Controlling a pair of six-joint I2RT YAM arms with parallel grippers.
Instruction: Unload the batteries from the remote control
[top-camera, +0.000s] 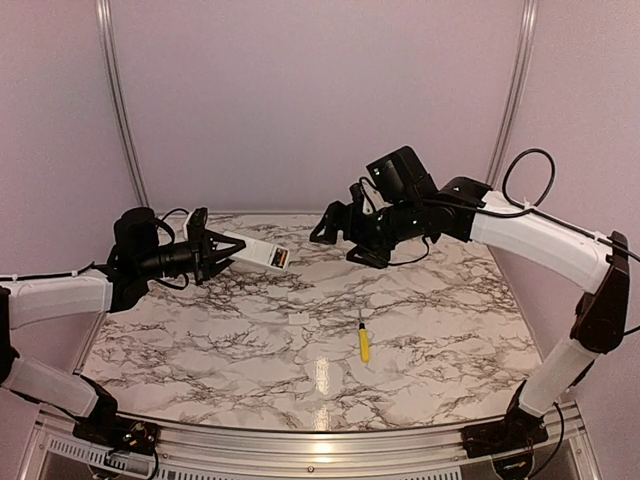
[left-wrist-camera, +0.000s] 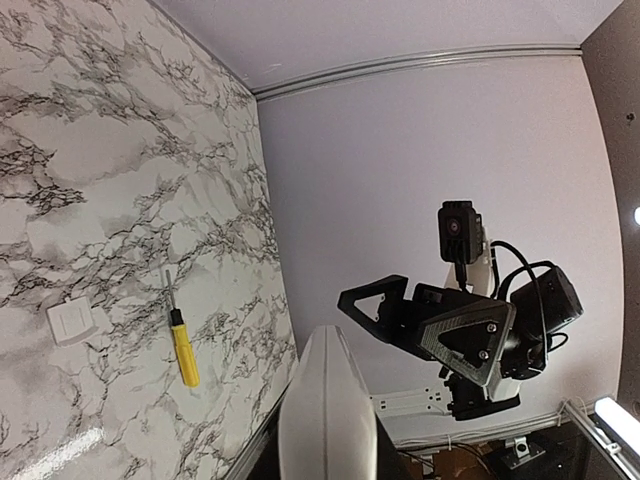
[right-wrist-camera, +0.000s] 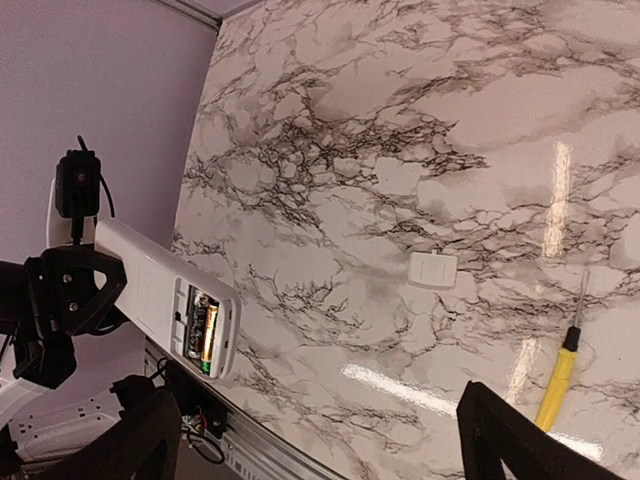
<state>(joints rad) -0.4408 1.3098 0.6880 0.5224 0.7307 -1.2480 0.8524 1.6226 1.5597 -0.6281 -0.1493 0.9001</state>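
My left gripper (top-camera: 215, 252) is shut on the remote control (top-camera: 255, 252), a white bar held above the back left of the table, pointing right. From the left wrist, the remote control (left-wrist-camera: 325, 400) fills the bottom centre, seen edge-on. Its open recess faces the right wrist camera: the remote control (right-wrist-camera: 160, 290) shows the batteries (right-wrist-camera: 203, 330), one brassy and one darker, lying inside. My right gripper (top-camera: 335, 225) hangs open a short way right of the remote's end, touching nothing. Its dark fingers (right-wrist-camera: 505, 435) frame the bottom of its own view.
A yellow-handled screwdriver (top-camera: 364, 343) lies on the marble table (top-camera: 200, 350) right of centre. A small white battery cover (top-camera: 297, 318) lies flat near the middle. Pale walls close off the back and both sides.
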